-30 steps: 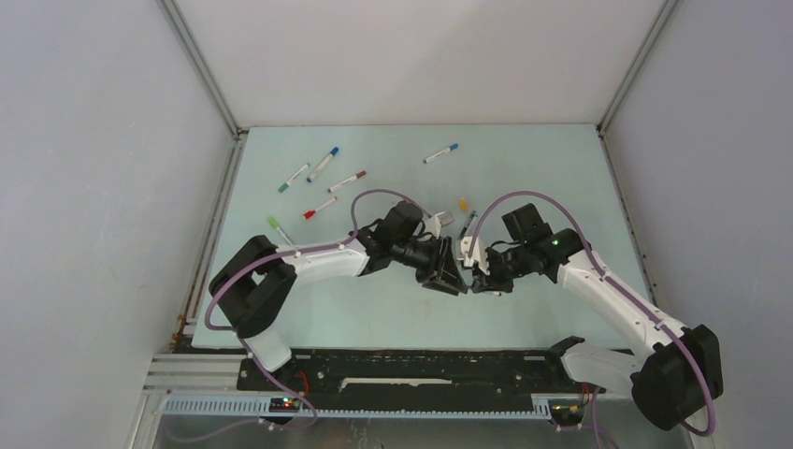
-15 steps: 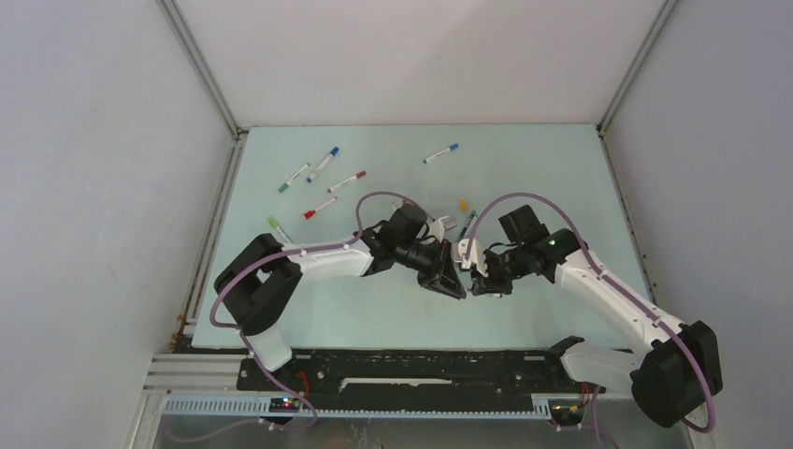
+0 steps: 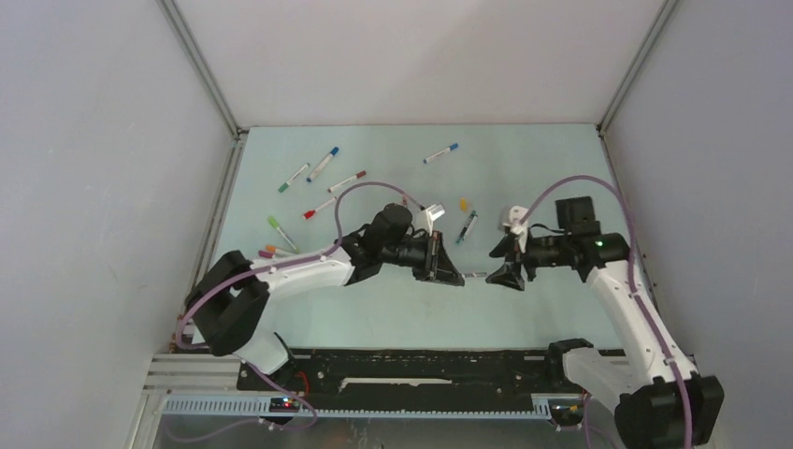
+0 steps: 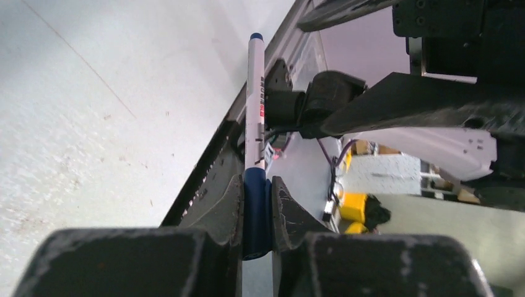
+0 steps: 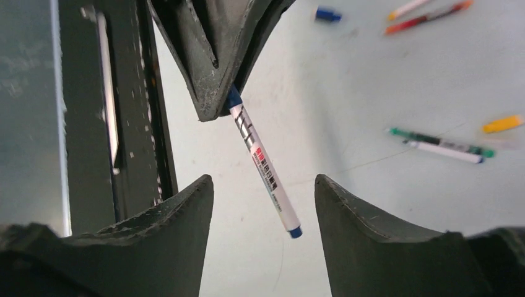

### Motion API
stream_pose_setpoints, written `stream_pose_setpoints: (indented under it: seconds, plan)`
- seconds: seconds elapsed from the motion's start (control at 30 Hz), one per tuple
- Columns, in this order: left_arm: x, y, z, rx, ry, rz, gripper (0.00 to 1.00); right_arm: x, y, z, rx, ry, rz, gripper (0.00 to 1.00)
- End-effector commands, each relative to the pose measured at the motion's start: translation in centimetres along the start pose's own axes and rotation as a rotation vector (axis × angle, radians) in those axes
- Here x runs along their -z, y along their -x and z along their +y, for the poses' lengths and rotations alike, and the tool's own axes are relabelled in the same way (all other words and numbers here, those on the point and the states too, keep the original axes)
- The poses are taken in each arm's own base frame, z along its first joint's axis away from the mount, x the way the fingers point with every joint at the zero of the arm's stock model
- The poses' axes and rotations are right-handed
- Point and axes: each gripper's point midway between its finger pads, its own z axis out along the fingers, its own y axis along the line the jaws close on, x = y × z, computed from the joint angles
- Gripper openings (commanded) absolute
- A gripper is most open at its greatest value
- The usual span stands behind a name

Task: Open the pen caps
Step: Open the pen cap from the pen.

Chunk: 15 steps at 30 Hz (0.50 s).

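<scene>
- The pale green counter (image 3: 561,187) fills the floor of the white-walled booth, with markers scattered over its far left part and middle.
- The left arm (image 3: 299,271) stretches low across the counter toward the centre, and the right arm (image 3: 636,309) reaches in from the other side, so the two wrists face each other.
- The left end effector (image 4: 255,189) is clamped tight on the blue cap (image 4: 255,213) of one pen (image 5: 263,158), holding it off the counter. The white barrel sticks straight out from the fingers, and the cap sits on the barrel.
- The right end effector (image 5: 263,177) stands wide open with nothing in it. Its fingers flank the free, blue-tipped end of that pen without touching it.
- Several capped pens (image 3: 324,164) in green, blue and red lie at the far left of the counter, well away from both arms.
- An orange cap (image 3: 463,203) lies by itself near the middle, just beyond a green pen (image 3: 466,227).
- A stubby loose blue cap (image 5: 327,13) shows on the counter in the right wrist view.
</scene>
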Motion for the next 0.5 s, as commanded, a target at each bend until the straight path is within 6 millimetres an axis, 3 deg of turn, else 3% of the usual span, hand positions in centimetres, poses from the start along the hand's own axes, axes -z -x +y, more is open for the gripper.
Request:
stream_pose_setpoints:
  seconds: [0.0, 0.1, 0.17, 0.33, 0.47]
  plan:
    - [1.5, 3.4, -2.6, -0.157, -0.024, -0.253, 0.00, 3.7, 6.7, 2.1, -0.041, 0.072, -0.339, 0.65]
    - [2.4, 4.8, -2.8, -0.248, 0.037, -0.386, 0.00, 6.1, 8.5, 1.4, -0.144, 0.085, -0.488, 0.68]
    - [3.4, 6.0, -3.2, -0.314, 0.085, -0.489, 0.00, 7.0, 8.6, 1.2, -0.217, 0.134, -0.533, 0.68]
    - [5.8, 8.0, -4.8, -0.468, 0.193, -0.721, 0.00, 6.2, 8.8, -1.7, -0.564, 0.050, -0.514, 0.64]
    - [6.6, 8.8, -5.7, -0.515, 0.248, -0.822, 0.00, 6.5, 9.4, -3.9, -0.757, -0.038, -0.582, 0.62]
